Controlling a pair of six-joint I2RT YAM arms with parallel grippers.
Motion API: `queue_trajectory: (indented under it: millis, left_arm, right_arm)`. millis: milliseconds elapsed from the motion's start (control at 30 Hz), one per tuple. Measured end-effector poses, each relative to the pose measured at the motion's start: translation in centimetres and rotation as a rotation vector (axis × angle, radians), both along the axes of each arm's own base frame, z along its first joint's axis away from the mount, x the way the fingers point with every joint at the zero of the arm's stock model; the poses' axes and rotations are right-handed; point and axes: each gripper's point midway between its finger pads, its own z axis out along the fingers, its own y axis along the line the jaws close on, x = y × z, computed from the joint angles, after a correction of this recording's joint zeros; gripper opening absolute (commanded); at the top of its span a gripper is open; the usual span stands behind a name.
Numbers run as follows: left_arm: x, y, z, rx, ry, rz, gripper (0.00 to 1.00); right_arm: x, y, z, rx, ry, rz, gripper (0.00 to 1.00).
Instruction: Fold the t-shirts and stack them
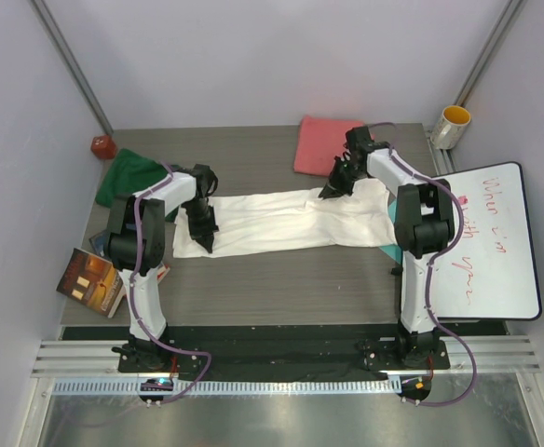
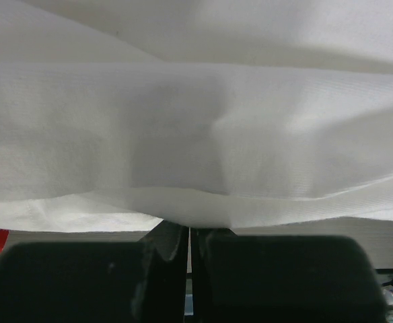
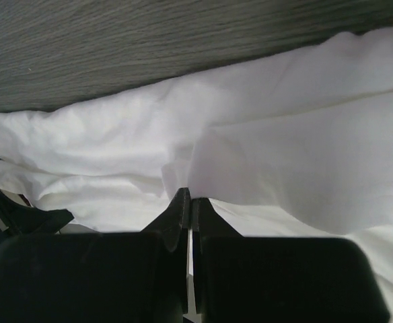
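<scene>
White t-shirt [image 1: 291,222] lies stretched across the worktop [image 1: 281,284] centre. Left claw [image 1: 204,244] clenches its 8 o'clock corner; right claw [image 1: 331,191] clenches its 1 o'clock edge. Keep the left still; open the right and grip the cloth anew.

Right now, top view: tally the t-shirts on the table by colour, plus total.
Large white soft cloth t-shirt: 1
Dark green cloth t-shirt: 1
Coral-pink folded cloth t-shirt: 1
Total: 3
</scene>
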Motion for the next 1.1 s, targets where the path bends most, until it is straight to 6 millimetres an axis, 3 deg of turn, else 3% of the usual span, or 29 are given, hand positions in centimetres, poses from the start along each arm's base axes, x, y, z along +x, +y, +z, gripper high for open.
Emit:
queue_trajectory:
  millis: [67, 300, 500, 1100]
  left_arm:
    - [0.0, 0.0, 0.0, 0.0, 0.0, 0.0, 0.0]
    - [0.0, 0.0, 0.0, 0.0, 0.0, 0.0, 0.0]
    - [0.0, 0.0, 0.0, 0.0, 0.0, 0.0, 0.0]
    - [0.0, 0.0, 0.0, -0.001, 0.0, -0.001, 0.0]
  right_arm:
    - [0.3, 0.5, 0.2, 0.007, -0.009, 0.01, 0.02]
    - [0.8, 2.5, 0.1, 0.028, -0.016, 0.046, 0.25]
    - [0.8, 3.2, -0.9, 0.031, 0.001, 0.061, 0.25]
    - [2.7, 3.0, -0.5, -0.006, -0.046, 0.078, 0.31]
